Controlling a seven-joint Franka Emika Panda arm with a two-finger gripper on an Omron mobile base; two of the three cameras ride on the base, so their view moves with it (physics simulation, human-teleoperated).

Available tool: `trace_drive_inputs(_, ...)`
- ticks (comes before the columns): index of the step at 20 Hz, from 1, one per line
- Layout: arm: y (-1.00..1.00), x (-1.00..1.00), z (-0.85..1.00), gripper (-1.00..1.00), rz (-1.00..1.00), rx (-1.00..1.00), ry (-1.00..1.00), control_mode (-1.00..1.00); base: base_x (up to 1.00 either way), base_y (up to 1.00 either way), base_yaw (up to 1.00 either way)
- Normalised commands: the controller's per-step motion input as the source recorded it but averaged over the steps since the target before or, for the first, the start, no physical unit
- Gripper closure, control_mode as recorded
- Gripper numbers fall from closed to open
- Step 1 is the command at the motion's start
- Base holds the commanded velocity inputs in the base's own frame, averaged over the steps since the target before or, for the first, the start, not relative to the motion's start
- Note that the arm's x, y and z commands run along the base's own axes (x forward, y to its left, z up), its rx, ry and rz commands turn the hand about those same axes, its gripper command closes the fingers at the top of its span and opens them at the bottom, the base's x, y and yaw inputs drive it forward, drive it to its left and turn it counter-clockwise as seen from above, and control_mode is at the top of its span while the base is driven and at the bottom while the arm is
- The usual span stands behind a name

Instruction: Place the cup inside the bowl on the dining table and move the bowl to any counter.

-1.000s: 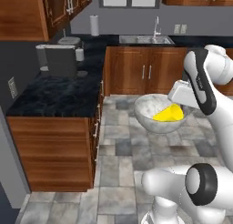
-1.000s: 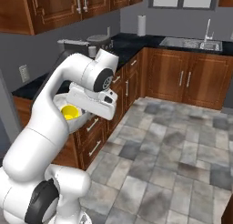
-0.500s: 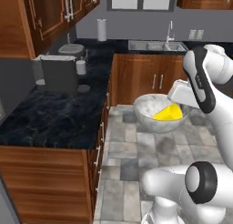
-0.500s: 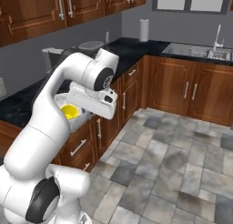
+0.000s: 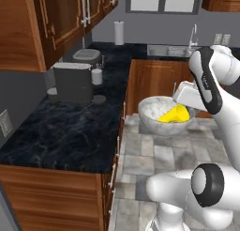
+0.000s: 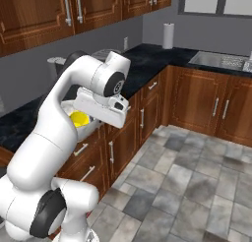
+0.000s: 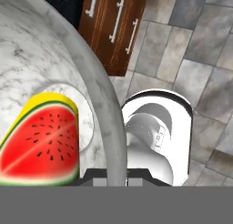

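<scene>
Your base has rolled up to the black marble counter (image 5: pixel 70 131), pincer (image 7: pixel 116 173) pinching the speckled whitish-grey bowl's (image 5: pixel 152 113) rim with the yellow cup (image 5: pixel 174 114) inside, so set-down looks next.

Flat, even rendered lighting in all views, no clear single source. Window (image 5: pixel 164 0) at the top of the left base view reads pale and bright. Soft sheen on the black marble counter (image 5: pixel 65 131), no hard glare. No shadow under the bowl (image 5: pixel 161 113) on the floor tiles (image 6: pixel 197 182). Low resolution, edges soft and aliased. Hand view: close bowl wall looks slightly blurred; no visible edge distortion.
</scene>
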Motion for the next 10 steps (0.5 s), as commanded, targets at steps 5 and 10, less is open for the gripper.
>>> trace_drive_inputs(5,0.0,0.0,0.0,1.0,0.0,0.0,0.0,1.0,0.53,0.47,0.14)
trace_drive_inputs(10,0.0,0.0,0.0,1.0,0.0,0.0,0.0,1.0,0.08,0.13,0.06)
